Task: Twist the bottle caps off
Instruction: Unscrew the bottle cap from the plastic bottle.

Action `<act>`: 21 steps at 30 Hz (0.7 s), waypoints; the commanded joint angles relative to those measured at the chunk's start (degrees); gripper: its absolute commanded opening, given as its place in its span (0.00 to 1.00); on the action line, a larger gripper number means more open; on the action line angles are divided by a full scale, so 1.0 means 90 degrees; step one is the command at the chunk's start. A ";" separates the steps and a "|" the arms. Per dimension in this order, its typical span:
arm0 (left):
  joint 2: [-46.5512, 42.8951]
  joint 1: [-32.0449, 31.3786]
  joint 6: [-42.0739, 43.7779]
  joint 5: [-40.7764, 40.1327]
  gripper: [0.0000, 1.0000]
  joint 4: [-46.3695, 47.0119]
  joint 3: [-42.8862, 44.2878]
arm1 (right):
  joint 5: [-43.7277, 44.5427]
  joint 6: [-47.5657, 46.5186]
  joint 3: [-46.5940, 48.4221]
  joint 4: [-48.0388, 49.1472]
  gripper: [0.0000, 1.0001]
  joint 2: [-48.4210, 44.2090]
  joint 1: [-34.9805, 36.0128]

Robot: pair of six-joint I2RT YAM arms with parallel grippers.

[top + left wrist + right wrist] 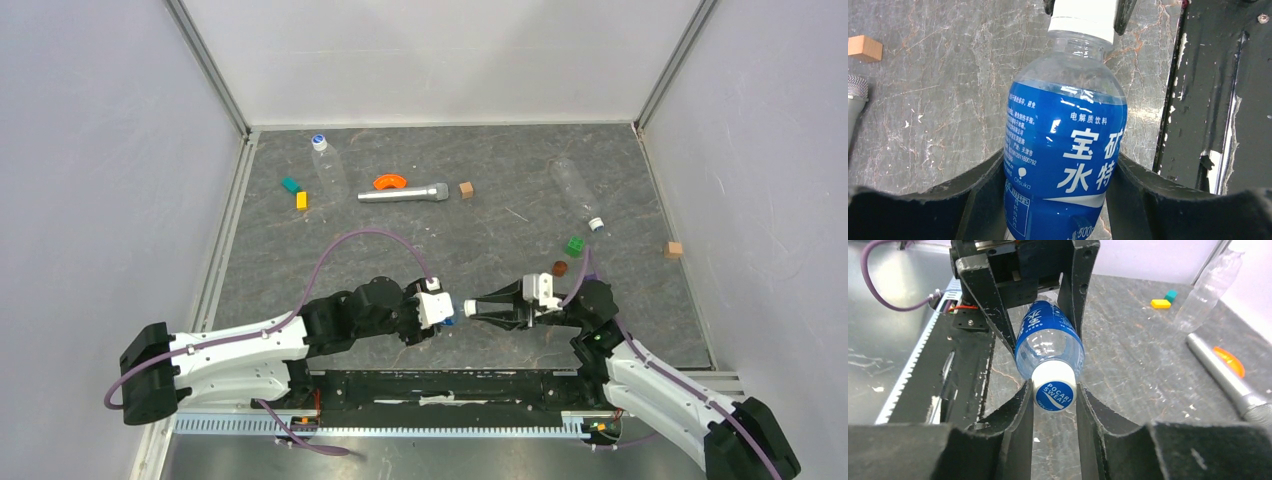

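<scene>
Lying on its side just above the near edge of the bench (480, 225), the blue-labelled bottle (1068, 150) hangs between the two arms. The left end effector (447, 318) is clamped on its labelled body, one finger against each flank. The right end effector (472, 307) meets it head-on from the opposite side, its jaws narrowed onto the cap (1053, 390), whose blue top faces the right wrist camera. The cap is seated on the neck. The shoulder above the label is clear plastic; whether there is liquid inside cannot be told.

Just beyond the right arm lie a green block (575, 245) and a small dark brown piece (560, 267), with a wooden cube (673, 249) further right. Past these, the right clear bottle (572, 185) lies on the bench with the second cap (596, 225) pointing toward the arms. Mid-bench a silver cylinder (403, 192) touches an orange curved piece (389, 181), and another wooden cube (466, 189) sits just beside the cylinder's head. To the left are a yellow block (301, 200) and a teal block (291, 184). Farthest, the left clear bottle (328, 170) stands upright with the third cap (319, 141) on top.

In all: three bottles, three caps, each on its bottle, and two wooden cubes.
</scene>
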 commanded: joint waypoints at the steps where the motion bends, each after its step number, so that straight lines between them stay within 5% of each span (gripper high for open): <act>1: -0.0060 0.0005 -0.0193 0.0616 0.14 -0.0073 0.0148 | 0.0039 -0.1697 -0.0058 0.0141 0.00 -0.0277 0.0045; 10: 0.0123 0.0010 -0.0213 0.0760 0.14 -0.0077 0.0235 | -0.0156 -0.4655 0.0042 -0.1496 0.00 -0.0895 0.0239; 21: 0.0183 0.0012 -0.0227 0.0675 0.14 -0.0091 0.0236 | 0.0353 -0.5327 -0.0126 -0.1597 0.00 -0.1269 0.0306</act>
